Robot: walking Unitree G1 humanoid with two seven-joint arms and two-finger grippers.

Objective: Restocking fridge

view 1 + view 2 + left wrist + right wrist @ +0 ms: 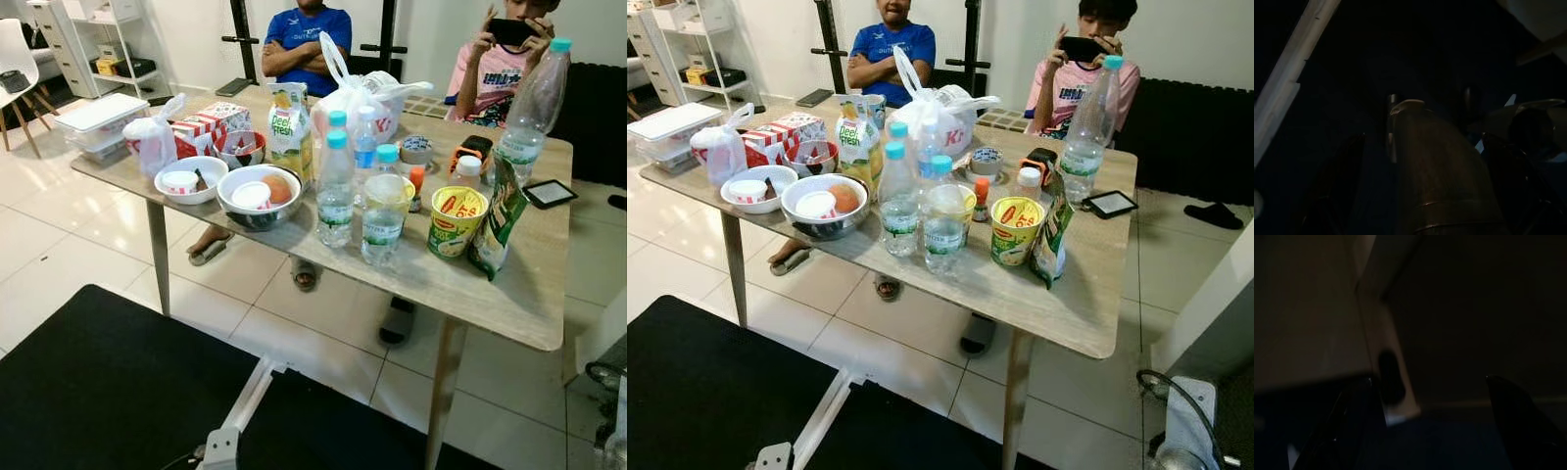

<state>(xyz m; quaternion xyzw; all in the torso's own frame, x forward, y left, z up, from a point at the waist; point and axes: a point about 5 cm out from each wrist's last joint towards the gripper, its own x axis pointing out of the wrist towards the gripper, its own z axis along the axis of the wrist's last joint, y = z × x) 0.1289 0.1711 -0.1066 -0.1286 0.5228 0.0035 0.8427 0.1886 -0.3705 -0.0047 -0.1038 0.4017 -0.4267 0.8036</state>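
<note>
A wooden table (509,294) stands ahead of me, crowded with groceries. Near its front are two clear water bottles (335,191) with teal caps, the second (382,211) beside a yellow cup of noodles (457,220) and a green packet (502,215). A juice carton (291,132), a bowl (260,194) holding a round orange item, and a white bowl (191,179) sit to the left. A tall bottle (529,103) rises at the right. In the dark wrist views my left gripper (1422,142) and right gripper (1428,379) hang idle and open.
Two people sit behind the table; one holds up a phone (511,31). A tied white plastic bag (358,98), a red-and-white box (206,127) and a lidded plastic container (101,122) fill the far side. A black mat (108,382) lies on the tiled floor.
</note>
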